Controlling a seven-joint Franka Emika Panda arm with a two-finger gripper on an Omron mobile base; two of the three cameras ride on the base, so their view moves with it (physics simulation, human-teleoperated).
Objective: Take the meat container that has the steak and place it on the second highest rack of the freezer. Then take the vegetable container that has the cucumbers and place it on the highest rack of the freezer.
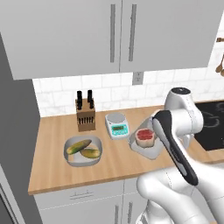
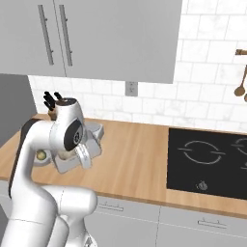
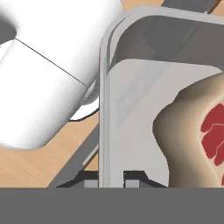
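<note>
So the meat container (image 1: 144, 142) w/ the steak (image 1: 145, 136) is held above the wooden counter (image 1: 52, 166), just right of the little kitchen scale (image 1: 117, 125) and partly under the arm; the cucumber container (image 1: 83, 151) is further left, below the knife block (image 1: 85, 113). From the hand cam the gripper (image 3: 111, 179) has its two tips either side of the container's near rim wall (image 3: 104, 109), one inside, one outside, and they look snug against it, so they're actually squeezing, not just straddling. Handling-wise, imo: it's a stiff, thin-walled tray, prob light on its own, but the steak adds weight off to one side of the grip, so expect it to want to tilt or pivot while lifted. The walls look smooth, so kinda slippery. A rim pinch is the only sane hold since the tray's too wide to span. The meat itself is soft and loose in there, so keep the tray level or it slides. Cucumbers (image 1: 84, 148) are the same deal later, and they'll roll.
</note>
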